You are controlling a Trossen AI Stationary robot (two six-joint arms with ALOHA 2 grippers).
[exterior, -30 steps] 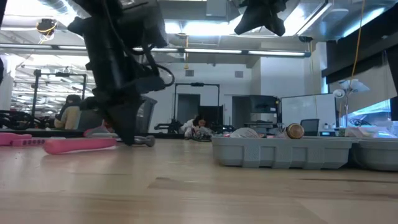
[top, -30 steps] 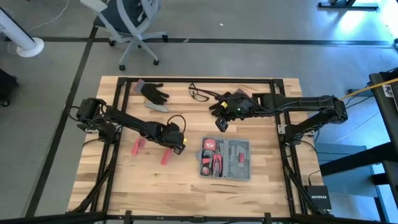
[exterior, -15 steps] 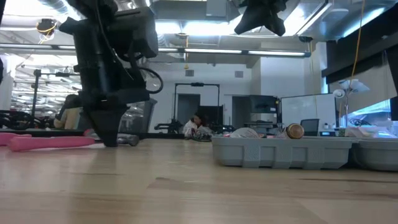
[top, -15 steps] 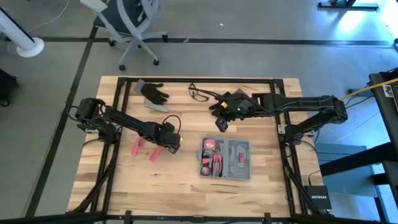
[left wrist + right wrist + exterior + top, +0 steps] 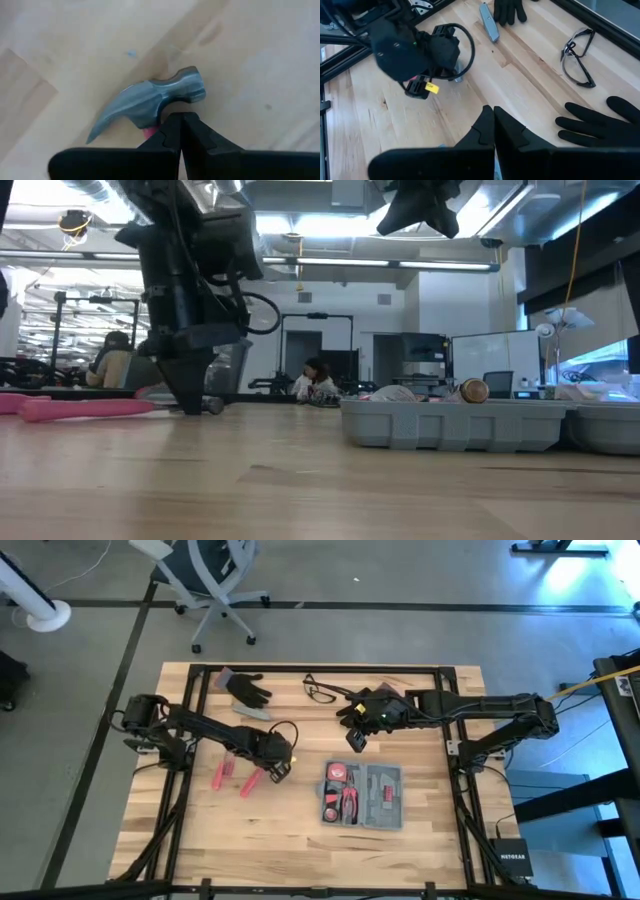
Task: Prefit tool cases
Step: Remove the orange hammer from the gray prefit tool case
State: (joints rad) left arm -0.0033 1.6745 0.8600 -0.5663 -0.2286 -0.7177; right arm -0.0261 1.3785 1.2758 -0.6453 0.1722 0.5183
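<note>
The tool case (image 5: 363,796) lies open and flat on the wooden surface (image 5: 300,840), a little right of the middle and toward the near edge. Red-handled tools sit in its left half and grey moulded slots show in its right half. In the low view its grey wall (image 5: 450,425) stands on the right.

The left gripper (image 5: 279,768) is low over the surface, left of the case and apart from it. Its fingers (image 5: 172,132) are pressed together and hold nothing. Their tips stand right at the steel head of a hammer (image 5: 150,102) whose pink handle (image 5: 251,781) runs out toward the left edge. A second pink-handled tool (image 5: 222,774) lies just beside that handle.

The right gripper (image 5: 356,740) hangs above the surface, beyond the case toward the far edge, fingers (image 5: 490,127) closed on nothing.

Along the far edge lie a black glove (image 5: 245,688), safety glasses (image 5: 318,690) and a second black glove (image 5: 595,122). A grey utility knife (image 5: 252,711) rests just by the first glove.
</note>
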